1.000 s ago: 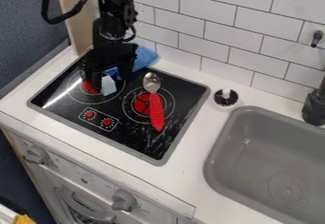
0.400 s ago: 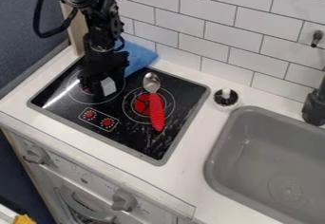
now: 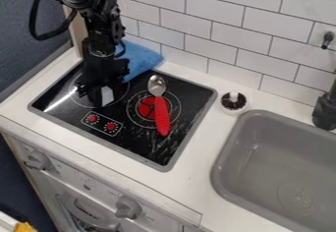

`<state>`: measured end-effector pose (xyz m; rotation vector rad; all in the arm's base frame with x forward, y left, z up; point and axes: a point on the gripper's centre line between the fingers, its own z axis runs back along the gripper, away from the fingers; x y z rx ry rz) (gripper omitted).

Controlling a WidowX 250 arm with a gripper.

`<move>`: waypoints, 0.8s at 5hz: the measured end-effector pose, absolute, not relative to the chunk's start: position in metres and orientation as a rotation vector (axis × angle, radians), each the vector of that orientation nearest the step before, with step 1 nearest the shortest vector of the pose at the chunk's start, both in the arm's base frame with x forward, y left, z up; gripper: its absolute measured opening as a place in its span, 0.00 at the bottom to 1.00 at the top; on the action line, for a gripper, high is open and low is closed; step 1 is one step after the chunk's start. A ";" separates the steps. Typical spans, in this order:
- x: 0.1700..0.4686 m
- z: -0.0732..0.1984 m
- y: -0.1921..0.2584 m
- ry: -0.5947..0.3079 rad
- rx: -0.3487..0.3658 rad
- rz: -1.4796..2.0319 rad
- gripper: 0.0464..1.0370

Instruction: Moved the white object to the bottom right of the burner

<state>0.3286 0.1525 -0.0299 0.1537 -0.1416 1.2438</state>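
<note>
White object (image 3: pixel 107 96) at the tip of the gripper (image 3: pixel 99 95), lower right of the burner (image 3: pixel 78 98); whether clenched or released, cannot tell. Step, as judged: closing the gripper on it to pick it up. Next: pick it up, set it in place, release, lift clear.

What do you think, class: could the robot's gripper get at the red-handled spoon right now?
Probably yes: the spoon lies uncovered on the stovetop, though the white object at the gripper may interfere.

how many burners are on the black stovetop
2: the right burner, with the spoon lying across it, and the left burner, partly hidden by the tool.
</note>
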 end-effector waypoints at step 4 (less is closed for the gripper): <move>0.328 0.052 0.070 -0.295 0.010 1.037 0.47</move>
